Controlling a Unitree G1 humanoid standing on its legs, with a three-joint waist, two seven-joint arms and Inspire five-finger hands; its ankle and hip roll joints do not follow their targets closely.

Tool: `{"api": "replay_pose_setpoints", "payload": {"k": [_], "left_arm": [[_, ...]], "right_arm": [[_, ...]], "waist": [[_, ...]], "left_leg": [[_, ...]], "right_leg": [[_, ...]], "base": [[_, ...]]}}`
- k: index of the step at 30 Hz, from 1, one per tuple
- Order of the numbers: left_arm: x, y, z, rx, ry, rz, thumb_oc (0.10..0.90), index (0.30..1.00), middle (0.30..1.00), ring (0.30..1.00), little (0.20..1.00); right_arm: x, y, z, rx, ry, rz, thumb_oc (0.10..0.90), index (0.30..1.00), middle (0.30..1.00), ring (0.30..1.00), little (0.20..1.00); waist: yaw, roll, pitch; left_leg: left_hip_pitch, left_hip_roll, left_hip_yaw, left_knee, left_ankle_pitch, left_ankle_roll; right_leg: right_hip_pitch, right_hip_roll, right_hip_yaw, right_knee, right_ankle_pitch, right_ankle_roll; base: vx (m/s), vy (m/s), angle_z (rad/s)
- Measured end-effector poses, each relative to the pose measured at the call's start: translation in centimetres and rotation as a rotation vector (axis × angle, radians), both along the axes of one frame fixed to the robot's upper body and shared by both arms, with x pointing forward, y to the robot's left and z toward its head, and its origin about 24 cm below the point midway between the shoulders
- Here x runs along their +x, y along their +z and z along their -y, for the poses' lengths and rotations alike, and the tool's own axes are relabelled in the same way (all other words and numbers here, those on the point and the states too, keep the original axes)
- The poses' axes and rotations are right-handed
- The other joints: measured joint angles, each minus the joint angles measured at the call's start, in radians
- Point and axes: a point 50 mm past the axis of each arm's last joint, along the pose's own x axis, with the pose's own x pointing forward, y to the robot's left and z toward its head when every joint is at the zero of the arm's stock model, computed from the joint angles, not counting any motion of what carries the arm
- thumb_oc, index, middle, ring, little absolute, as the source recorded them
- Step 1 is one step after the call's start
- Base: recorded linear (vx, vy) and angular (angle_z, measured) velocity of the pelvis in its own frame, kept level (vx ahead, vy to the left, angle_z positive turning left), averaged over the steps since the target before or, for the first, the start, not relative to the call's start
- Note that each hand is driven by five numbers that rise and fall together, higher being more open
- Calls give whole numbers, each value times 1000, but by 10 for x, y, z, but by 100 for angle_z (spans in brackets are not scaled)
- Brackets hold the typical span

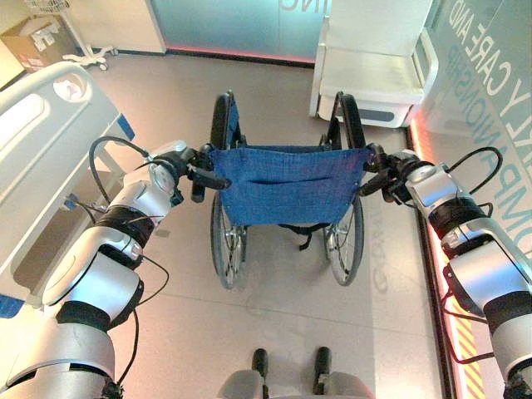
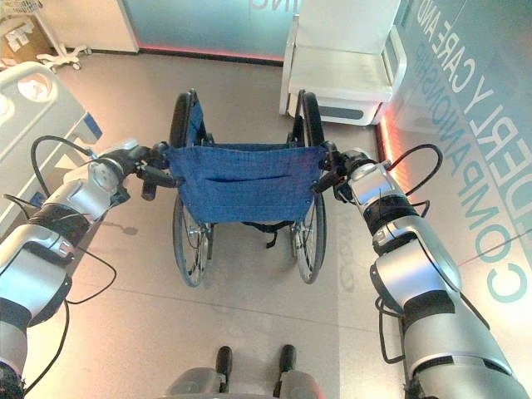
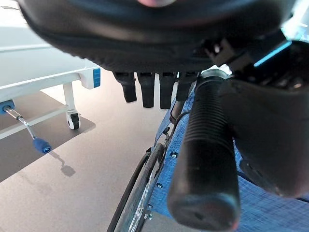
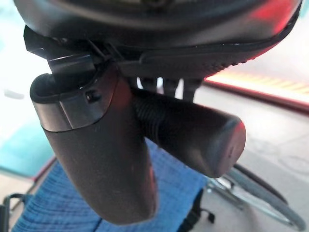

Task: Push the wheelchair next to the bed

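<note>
Beige floor [image 1: 283, 299] between white hospital bed [image 1: 41, 158] and white chair [image 1: 374, 75]: blue-backed black wheelchair [image 1: 287, 187] faces away lengthwise, left hand [image 1: 179, 166] and right hand [image 1: 391, 170] each still open at a ribbed push grip.

The wheelchair [image 1: 287, 199] is showing a woven blue cloth backrest [image 1: 287, 184], matt and slightly coarse, over shiny metal spoked wheels [image 1: 226, 241]. Its ribbed black rubber push handle [image 3: 205, 154] is looking matt and grippy. The bed's footboard [image 1: 46, 108] is gleaming as smooth white plastic. The floor [image 1: 283, 324] is lying smooth with a dull sheen.
</note>
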Motion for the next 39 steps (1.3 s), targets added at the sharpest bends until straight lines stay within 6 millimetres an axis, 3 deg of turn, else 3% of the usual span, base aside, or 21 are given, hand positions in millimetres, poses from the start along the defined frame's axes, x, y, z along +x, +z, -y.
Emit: {"api": "replay_pose_setpoints", "payload": {"k": [11, 23, 28, 32, 39], "left_arm": [[-1, -14, 2, -40, 33, -30, 400, 300, 300, 300, 300], [0, -15, 3, -38, 30, 0, 400, 300, 300, 300, 300], [0, -18, 5, -77, 40, 37, 400, 300, 300, 300, 300], [-4, -30, 7, -263, 104, 124, 400, 300, 300, 300, 300], [-4, -26, 16, -424, 114, 245, 400, 300, 300, 300, 300]], "right_arm": [[-3, -7, -6, -57, -8, 110, 400, 300, 300, 300, 300], [-2, -5, -5, -124, 11, 115, 400, 300, 300, 300, 300], [-2, -4, -3, -123, 11, 111, 400, 300, 300, 300, 300], [-2, -3, 3, -117, 0, 115, 400, 300, 300, 300, 300], [-3, 2, 14, -95, -32, 128, 400, 300, 300, 300, 300]], "waist": [[-13, 38, -23], [-12, 45, -21], [-9, 45, -21], [-4, 43, -19], [11, 8, 2]], "left_leg": [[-18, 1, -3, 2, 0, 0], [-18, 0, -6, -2, 1, 0], [-20, 2, -10, -2, -2, -5], [-25, 4, -17, -2, -1, -6], [-41, 9, -35, 5, 3, -12]], "right_leg": [[-19, 0, -1, 6, 0, 0], [-20, -1, -4, 6, 0, 0], [-20, -1, -8, 5, -1, 0], [-19, -2, -23, 4, -3, 1], [-25, 3, -32, 6, -6, -2]], "base": [[-2, 3, 1], [1, -3, 0], [23, -50, 2], [23, -74, 6], [-3, -83, 8]]}}
